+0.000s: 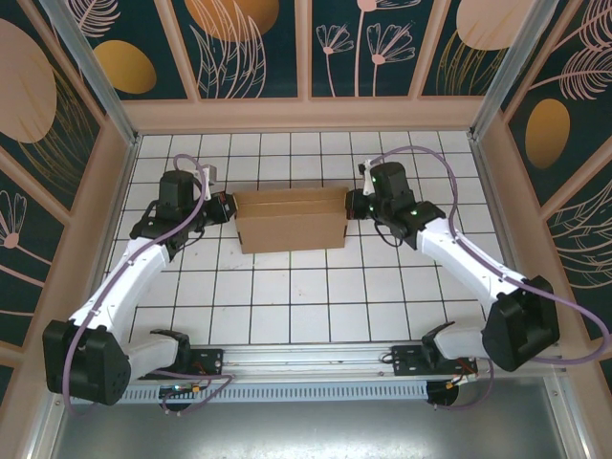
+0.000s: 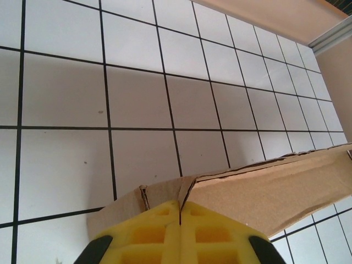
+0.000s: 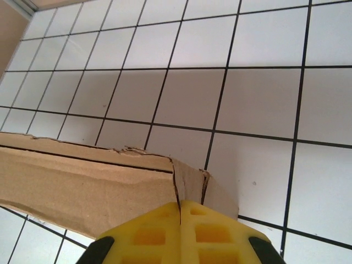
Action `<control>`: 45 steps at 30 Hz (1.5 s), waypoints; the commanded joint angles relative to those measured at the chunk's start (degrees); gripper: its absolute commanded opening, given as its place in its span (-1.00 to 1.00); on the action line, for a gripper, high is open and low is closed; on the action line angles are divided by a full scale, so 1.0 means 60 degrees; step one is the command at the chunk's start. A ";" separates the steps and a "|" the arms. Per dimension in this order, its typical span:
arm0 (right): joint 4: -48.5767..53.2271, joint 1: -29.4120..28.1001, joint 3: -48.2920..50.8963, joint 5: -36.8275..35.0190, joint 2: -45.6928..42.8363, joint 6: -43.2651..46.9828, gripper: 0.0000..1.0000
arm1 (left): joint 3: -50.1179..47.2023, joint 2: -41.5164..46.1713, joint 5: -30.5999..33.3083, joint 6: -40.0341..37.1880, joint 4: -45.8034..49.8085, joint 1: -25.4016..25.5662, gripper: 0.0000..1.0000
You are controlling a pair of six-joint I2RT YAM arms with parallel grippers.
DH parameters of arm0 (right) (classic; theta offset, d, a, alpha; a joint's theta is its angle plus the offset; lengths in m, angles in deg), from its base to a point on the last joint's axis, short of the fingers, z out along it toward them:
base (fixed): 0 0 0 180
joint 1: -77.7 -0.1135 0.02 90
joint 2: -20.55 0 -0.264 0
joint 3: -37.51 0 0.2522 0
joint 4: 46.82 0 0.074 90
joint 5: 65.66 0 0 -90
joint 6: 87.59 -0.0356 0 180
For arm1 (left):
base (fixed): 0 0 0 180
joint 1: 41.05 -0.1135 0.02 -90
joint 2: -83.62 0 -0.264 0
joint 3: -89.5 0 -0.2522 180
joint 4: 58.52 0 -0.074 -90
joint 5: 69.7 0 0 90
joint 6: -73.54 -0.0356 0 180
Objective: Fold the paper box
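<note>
We had the jaws of the left gripper squeezed all the way shut. The two yellow halves were pressed flat together with no gap. The jaws of the right gripper were shut the same way. Each closed tip sat right against one short end of the paper box, just where the cardboard was cut. We could not tell if a thin edge of cardboard was caught in either seam, so we only say the tips were touching the box.

The left tip met the left end of the box and the right tip met the right end. The box sat between them like a book between two bookends. We think that was why they were put there. A push from both sides at once would stop the box from sliding while the end flaps got pressed in. Shut jaws also made a blunt tip, which is good for poking a flap.

The box was brown and plain. It lay toward the far side of the white tiled table, about in the middle from left to right, with its long side running left to right. From above it looked like a shape that stood up, not a flat sheet. So we think the folding was well along, with the ends left to finish.
</note>
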 commanded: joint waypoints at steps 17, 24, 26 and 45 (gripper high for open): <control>-0.0418 -0.0631 0.0737 -0.0949 -0.0597 -0.0966 -1.00 | -0.0568 0.0502 0.0114 0.0432 -0.0190 0.0075 -1.00; -0.0650 -0.0983 0.1378 -0.1552 -0.0507 -0.0971 -1.00 | -0.0631 0.0557 0.0145 0.0411 -0.0113 0.0090 -1.00; -0.0688 -0.1160 0.1550 -0.1860 -0.0562 -0.0937 -1.00 | -0.0653 0.0587 0.0146 0.0426 -0.0105 0.0095 -1.00; -0.1172 -0.1536 0.2687 -0.2674 -0.1390 -0.0029 -1.00 | -0.0557 0.0785 0.0351 0.0404 0.0086 0.0095 -1.00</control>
